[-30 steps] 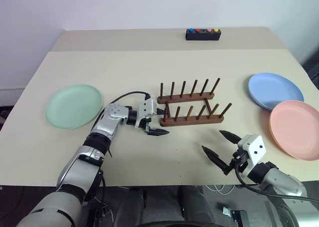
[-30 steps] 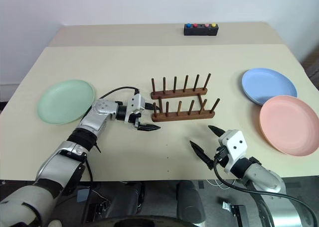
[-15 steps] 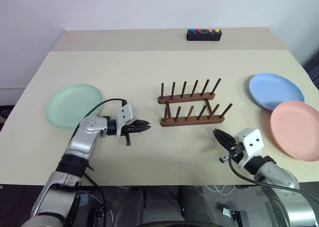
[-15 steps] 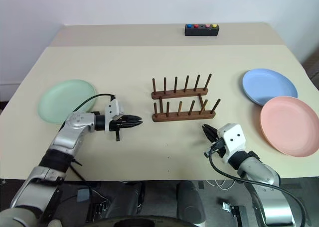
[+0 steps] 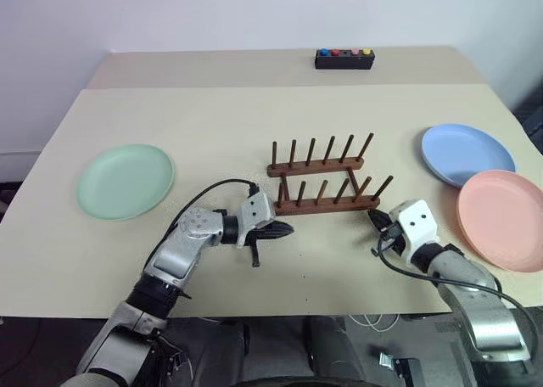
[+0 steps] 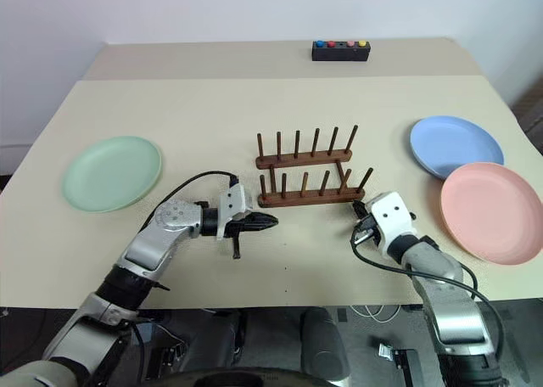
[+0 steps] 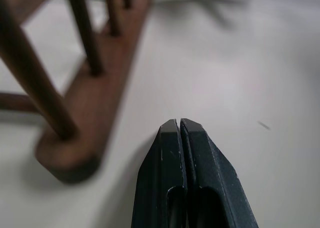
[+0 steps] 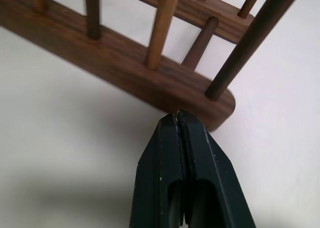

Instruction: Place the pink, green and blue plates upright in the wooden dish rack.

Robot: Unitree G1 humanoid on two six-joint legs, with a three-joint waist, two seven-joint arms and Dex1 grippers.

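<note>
The wooden dish rack (image 5: 327, 187) stands empty in the middle of the table. My left gripper (image 5: 284, 229) is shut on nothing, its tips just off the rack's near left end (image 7: 75, 153). My right gripper (image 5: 376, 220) is also shut and empty, its tips almost at the rack's near right end (image 8: 200, 98). The green plate (image 5: 125, 180) lies flat at the far left. At the right, the blue plate (image 5: 467, 154) lies flat, with the pink plate (image 5: 502, 220) in front of it and overlapping its near edge.
A black box with coloured buttons (image 5: 344, 58) sits at the back of the table. A seam crosses the tabletop (image 5: 254, 115) behind the rack. The pink plate lies near the table's right edge.
Both grippers have gone from open to shut. The left one drew back to the left, then returned to the rack's left end. The right one moved forward to the rack's right end.
</note>
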